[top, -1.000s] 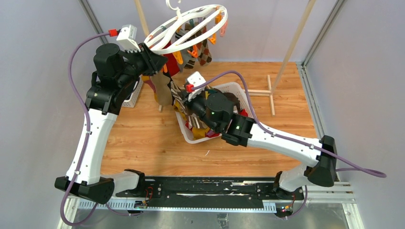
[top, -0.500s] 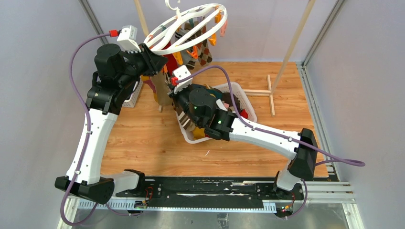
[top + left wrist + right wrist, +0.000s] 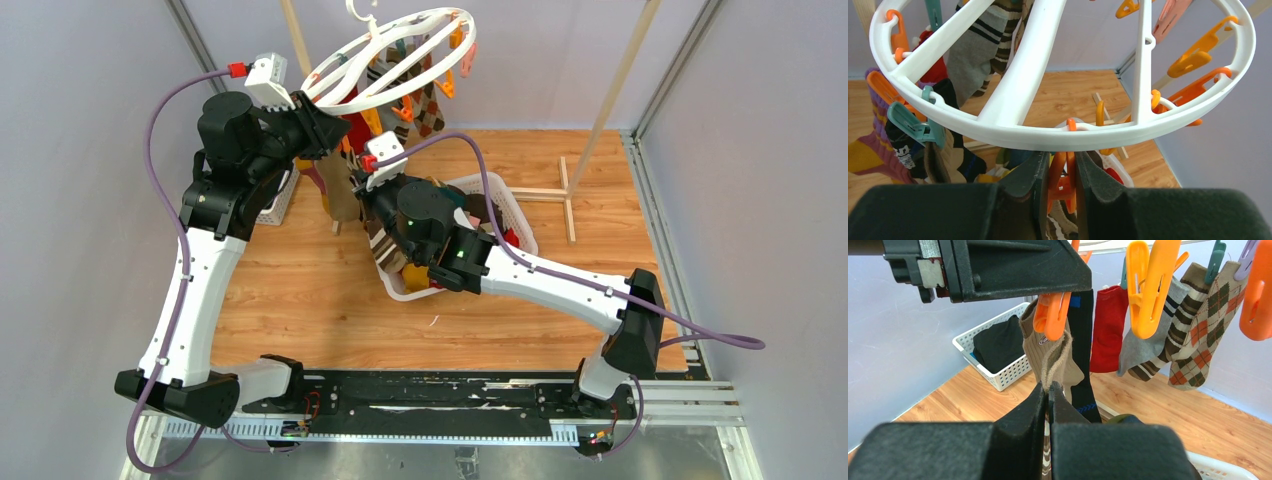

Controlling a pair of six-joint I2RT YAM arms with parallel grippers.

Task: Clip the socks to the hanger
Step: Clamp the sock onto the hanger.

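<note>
Left claw [image 3: 1062,165] squeezes an orange clip [image 3: 1060,185] just under the rim of the hanger [image 3: 1013,132]; right claw [image 3: 1048,390] is pinched tight on a tan sock [image 3: 1050,357], held up right beneath that clip. A red sock [image 3: 1108,325] and an argyle sock [image 3: 1208,325] hang alongside, above the worktop [image 3: 948,405].

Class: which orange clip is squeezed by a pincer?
The clip under the hanger's near rim, gripped by the left pincer; no pincer touches the others.

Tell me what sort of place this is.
Likely a robot lab cell staged for laundry: plain grey walls around a wooden tabletop, a round white plastic drying hanger with clipped socks, and a white lattice plastic basket holding more.
</note>
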